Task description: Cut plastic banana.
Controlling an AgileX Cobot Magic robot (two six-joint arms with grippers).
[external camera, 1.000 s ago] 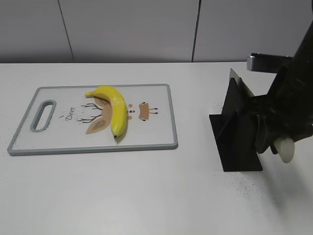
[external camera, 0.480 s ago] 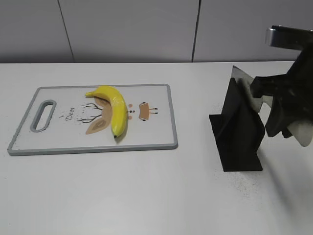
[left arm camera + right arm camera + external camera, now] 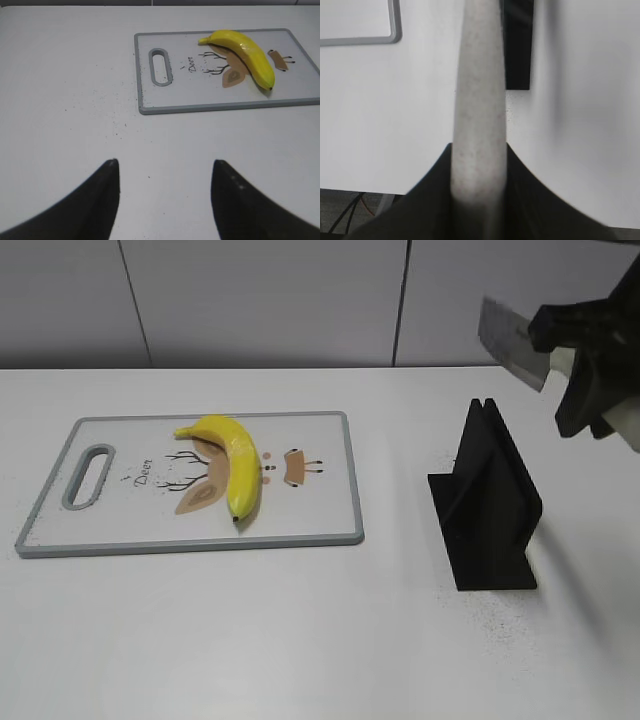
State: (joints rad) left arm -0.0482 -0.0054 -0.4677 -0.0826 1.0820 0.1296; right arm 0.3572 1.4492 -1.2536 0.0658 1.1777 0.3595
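Looks like a lab/test bench, not a kitchen. Bare white table (image 3: 300,640), plain grey panelled wall (image 3: 250,300) behind, no household clutter. Props only: grey-rimmed cutting board (image 3: 320,455) with a cartoon deer print, plastic banana, knife and its black stand (image 3: 490,505). Cables (image 3: 350,212) visible under the table edge in the right wrist view.

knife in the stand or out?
Out. The right pincer holds the knife in the air above the black stand, whose slot is empty.
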